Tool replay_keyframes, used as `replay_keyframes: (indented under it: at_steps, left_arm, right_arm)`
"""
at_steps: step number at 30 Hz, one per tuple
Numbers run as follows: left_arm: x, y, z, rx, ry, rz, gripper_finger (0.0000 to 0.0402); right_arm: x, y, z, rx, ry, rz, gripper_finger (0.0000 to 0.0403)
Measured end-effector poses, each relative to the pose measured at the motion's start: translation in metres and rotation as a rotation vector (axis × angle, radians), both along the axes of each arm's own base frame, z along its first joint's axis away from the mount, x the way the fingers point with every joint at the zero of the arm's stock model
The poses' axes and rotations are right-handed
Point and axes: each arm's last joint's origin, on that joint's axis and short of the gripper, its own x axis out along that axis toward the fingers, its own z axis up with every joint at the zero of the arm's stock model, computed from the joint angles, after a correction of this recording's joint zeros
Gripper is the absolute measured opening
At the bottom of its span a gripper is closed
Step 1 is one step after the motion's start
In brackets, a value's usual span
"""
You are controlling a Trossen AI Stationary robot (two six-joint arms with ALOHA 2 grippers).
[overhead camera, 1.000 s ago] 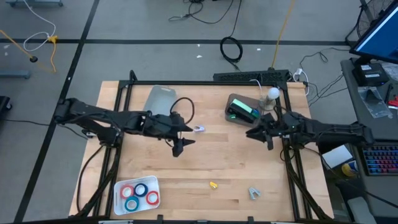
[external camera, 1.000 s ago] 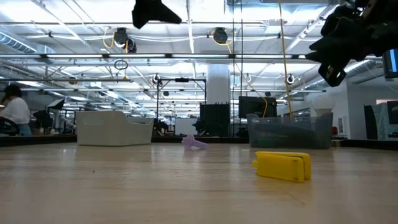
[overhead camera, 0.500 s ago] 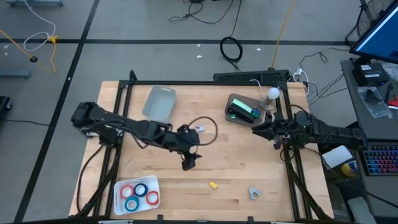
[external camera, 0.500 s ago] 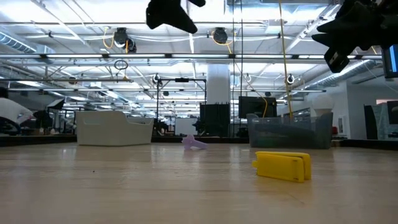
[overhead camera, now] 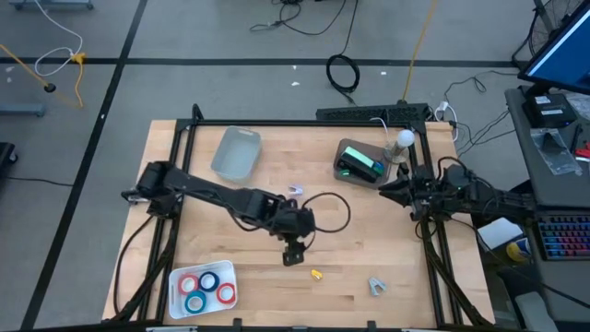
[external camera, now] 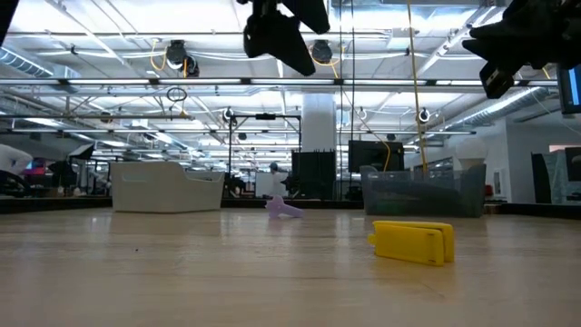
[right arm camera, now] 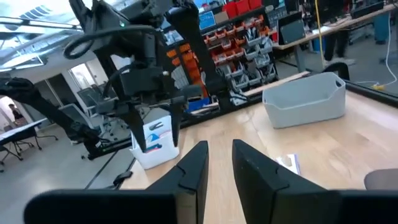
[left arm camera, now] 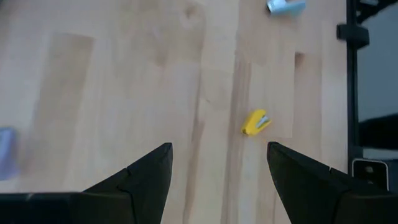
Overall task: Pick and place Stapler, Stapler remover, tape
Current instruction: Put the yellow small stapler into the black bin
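Observation:
The small yellow stapler [overhead camera: 316, 274] lies flat on the wooden table near its front edge, also seen in the low view [external camera: 413, 243]. My left gripper [overhead camera: 293, 254] hangs open above the table just left of and behind it, with the stapler [left arm camera: 256, 122] ahead of its fingers. A grey-blue stapler remover [overhead camera: 376, 287] lies further right. Several red and blue tape rolls [overhead camera: 206, 288] lie in a white tray at the front left. My right gripper [overhead camera: 383, 184] waits at the table's right edge, its fingers [right arm camera: 219, 144] a narrow gap apart with nothing between them.
A grey bin [overhead camera: 238, 152] stands at the back left and a dark container [overhead camera: 359, 161] with a green item at the back right. A small pale purple item [overhead camera: 295, 191] lies mid-table. The black frame rails [overhead camera: 431, 249] run along the table's sides.
My left gripper has travelled from mid-table toward the near right, sinking a little and tipping further downward, and now hangs close to the yellow stapler. My right arm has drawn back toward the table's right edge. No object has moved.

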Motion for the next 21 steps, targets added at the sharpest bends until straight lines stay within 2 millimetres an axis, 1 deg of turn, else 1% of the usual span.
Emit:
replay_keyframes:
  at_steps: [6, 9, 15, 21]
  left_arm:
    - [0.012, -0.009, -0.017, -0.022, 0.059, -0.042, 0.0267]
    - [0.016, -0.013, -0.023, -0.023, 0.083, -0.044, 0.0267]
    - [0.017, -0.015, -0.028, -0.073, 0.118, -0.031, 0.0267]
    - [0.017, -0.015, -0.027, -0.078, 0.115, -0.041, 0.0267]
  right_arm:
    - [0.004, 0.000, -0.024, 0.042, 0.036, 0.000, 0.0063]
    - [0.009, -0.001, -0.034, 0.066, 0.014, 0.006, 0.0063]
    - [0.013, -0.001, -0.041, 0.057, -0.092, 0.009, 0.0063]
    - [0.013, -0.001, -0.040, 0.072, -0.100, 0.010, 0.0063]
